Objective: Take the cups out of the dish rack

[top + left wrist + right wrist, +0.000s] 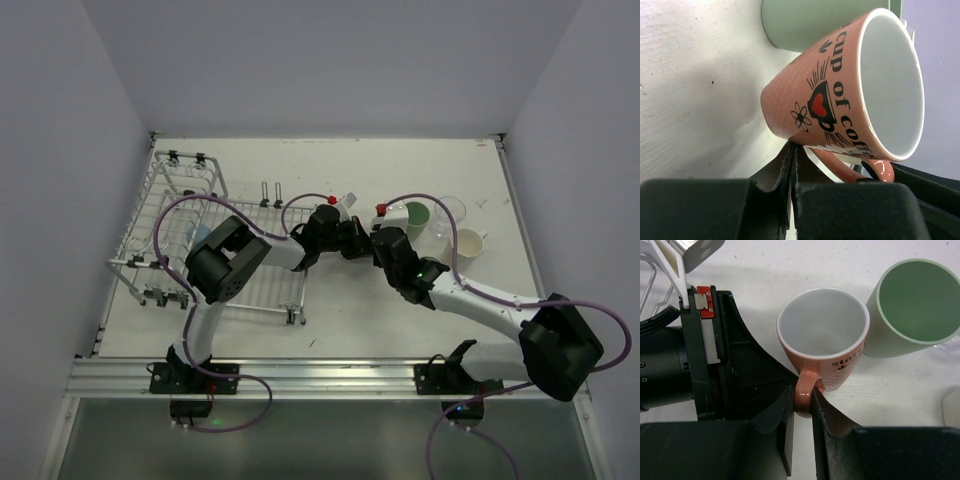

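A salmon-pink mug (823, 329) with black lettering and a white inside is held up off the table, beside a pale green cup (918, 304). My right gripper (802, 399) is shut on the mug's handle, one finger on each side of it. My left gripper (792, 156) is shut with nothing between its fingers, and its tips rest against the mug (840, 90) near the base of the handle. In the top view both grippers meet at mid-table, and the silver wire dish rack (160, 215) stands at the left with a blue cup (200, 233) in it.
Right of the grippers stand the pale green cup (417, 215), a clear tumbler (447, 211) and a white cup (468, 243). My left gripper's black body (715, 365) sits close to the mug's left side. White walls close the table in on three sides.
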`<state>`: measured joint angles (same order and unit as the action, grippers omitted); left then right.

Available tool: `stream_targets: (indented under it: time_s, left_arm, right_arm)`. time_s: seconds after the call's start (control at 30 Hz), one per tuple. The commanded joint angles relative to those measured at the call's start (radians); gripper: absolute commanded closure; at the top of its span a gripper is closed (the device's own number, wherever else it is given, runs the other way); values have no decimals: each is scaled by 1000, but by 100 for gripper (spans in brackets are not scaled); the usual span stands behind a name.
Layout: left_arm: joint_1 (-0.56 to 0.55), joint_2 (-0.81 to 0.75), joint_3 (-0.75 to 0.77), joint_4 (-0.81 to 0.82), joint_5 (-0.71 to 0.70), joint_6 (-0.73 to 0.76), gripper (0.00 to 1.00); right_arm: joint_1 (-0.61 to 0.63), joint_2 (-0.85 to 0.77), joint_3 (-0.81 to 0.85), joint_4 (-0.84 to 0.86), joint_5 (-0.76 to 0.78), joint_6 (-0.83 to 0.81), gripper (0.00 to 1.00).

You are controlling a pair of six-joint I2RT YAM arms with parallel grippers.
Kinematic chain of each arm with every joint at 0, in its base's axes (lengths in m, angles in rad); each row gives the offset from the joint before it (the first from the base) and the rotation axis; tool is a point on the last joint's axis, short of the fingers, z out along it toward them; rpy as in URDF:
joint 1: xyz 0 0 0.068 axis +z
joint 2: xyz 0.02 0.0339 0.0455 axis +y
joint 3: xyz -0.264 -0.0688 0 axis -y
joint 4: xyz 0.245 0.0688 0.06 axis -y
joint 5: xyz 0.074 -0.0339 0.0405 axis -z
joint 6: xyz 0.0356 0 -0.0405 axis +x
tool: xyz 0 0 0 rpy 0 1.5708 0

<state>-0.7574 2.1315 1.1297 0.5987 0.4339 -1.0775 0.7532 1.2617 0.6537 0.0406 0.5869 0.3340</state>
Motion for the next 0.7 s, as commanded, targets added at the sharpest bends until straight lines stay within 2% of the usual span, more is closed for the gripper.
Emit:
stream_targets:
  time_s: [0.0,0.67]
  left_arm:
    - [3,25,30,26,-34,22,100]
    - [4,7,24,0,-49,44,100]
  right_arm:
    - [11,7,-8,18,-44,60,100]
    - [29,85,-37,-15,34,252,100]
